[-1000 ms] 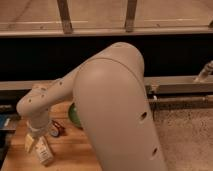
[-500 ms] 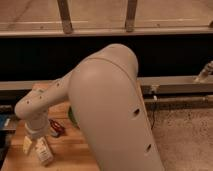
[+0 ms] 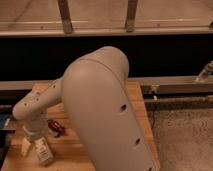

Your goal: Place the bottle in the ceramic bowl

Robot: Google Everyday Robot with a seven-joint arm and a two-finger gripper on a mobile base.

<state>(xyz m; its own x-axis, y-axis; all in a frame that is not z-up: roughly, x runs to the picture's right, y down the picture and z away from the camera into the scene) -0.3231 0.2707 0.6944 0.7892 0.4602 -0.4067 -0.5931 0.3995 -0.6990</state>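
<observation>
While the gripper (image 3: 34, 146) hangs low at the far left, its jaws stand apart over the wooden table (image 3: 137, 100).
At its fingertips the bottle (image 3: 45, 154) sits tilted, yellowish label showing; whether a finger touches it cannot be told. Near it to the right lies a red toy car (image 3: 56, 127), then the arm (image 3: 105, 110) and its bulky elbow fill the middle.

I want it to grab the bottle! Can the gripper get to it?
Probably yes. The gripper hangs just above the bottle on the wooden table, nothing between them; the red toy car lies off to the side.
</observation>
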